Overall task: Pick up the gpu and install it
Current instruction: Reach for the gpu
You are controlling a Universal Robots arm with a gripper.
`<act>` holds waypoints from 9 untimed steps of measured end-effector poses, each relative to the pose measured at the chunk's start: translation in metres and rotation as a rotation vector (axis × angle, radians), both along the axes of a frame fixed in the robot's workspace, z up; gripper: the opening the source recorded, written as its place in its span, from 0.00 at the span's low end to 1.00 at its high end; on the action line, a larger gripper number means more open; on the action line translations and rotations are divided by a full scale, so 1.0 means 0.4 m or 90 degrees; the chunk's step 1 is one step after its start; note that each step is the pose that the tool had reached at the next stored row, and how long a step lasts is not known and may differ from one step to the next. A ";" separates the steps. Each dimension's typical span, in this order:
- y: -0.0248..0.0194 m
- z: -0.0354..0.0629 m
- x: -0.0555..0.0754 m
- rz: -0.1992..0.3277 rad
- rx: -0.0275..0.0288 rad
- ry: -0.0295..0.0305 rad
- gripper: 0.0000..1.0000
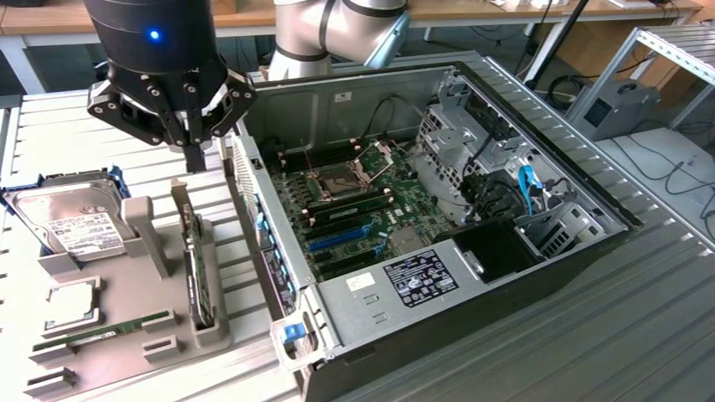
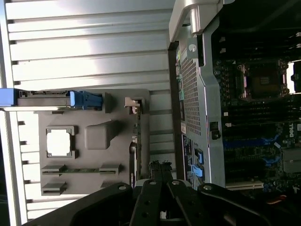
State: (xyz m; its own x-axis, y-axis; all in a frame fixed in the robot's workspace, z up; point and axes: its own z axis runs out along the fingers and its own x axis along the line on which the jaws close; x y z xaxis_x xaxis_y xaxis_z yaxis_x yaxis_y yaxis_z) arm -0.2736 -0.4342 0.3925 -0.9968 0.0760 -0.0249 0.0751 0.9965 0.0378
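An open PC case (image 1: 324,105) lies on a slatted table (image 1: 625,335), beside a grey tray (image 1: 117,362) holding a hard drive (image 1: 73,222), processor (image 1: 69,306) and memory stick (image 1: 100,332).

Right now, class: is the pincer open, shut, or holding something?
Pincer: shut, holding nothing, poised above the gpu.

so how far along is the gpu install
Done: nothing yet. The gpu stands on edge in the grey holder, outside the case. In hand: the claw is shut and empty, hovering above the holder near the card. Left: the pickup and the seating are not yet done; the blue slots on the motherboard are bare.
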 end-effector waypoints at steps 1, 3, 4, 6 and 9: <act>-0.001 0.000 0.000 0.000 0.0000 0.0000 0.11; -0.004 0.000 0.000 0.000 -0.0001 0.0000 0.11; -0.005 0.000 0.000 0.000 -0.0001 0.0000 0.11; -0.008 0.000 0.000 0.000 -0.0001 0.0000 0.11; -0.012 0.000 0.000 0.000 -0.0002 0.0000 0.11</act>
State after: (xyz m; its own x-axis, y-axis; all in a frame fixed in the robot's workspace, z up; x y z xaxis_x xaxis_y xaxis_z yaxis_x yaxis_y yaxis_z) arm -0.2736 -0.4391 0.3925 -0.9968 0.0761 -0.0250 0.0751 0.9965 0.0375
